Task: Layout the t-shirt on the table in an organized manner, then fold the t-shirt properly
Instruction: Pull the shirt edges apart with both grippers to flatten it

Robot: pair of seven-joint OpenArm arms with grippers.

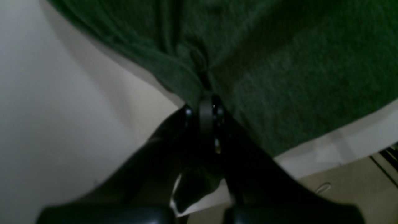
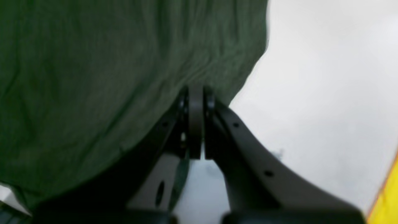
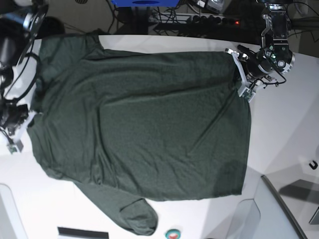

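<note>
Base view: the large dark green thin-fabric t-shirt (image 3: 144,129) lies spread nearly flat across the big smooth white table (image 3: 284,134), covering most of its middle. One sleeve (image 3: 134,214) extends toward the near edge of the table; the other sleeve (image 3: 70,42) lies at the far edge on the view's left. A long diagonal crease runs across the fabric on the view's right half.

The left gripper (image 3: 241,74), on the view's right, sits at the far corner of the shirt's straight edge. In the left wrist view, the left gripper (image 1: 205,102) has its black jaws pressed together on a pinched fold of the green fabric (image 1: 248,62), which bunches into a small pucker just ahead of the tips. White table surface (image 1: 62,109) shows beside the cloth.

The right gripper (image 3: 17,132), on the base view's left, is at the shirt's edge on that side; its tips are hard to make out there. In the right wrist view, the right gripper (image 2: 196,93) has its jaws closed together at the edge of the green cloth (image 2: 93,77), with the fabric draping away from the tips. White table (image 2: 326,93) fills the rest of that view, and a yellow strip (image 2: 387,199) shows in the lower corner.
</note>
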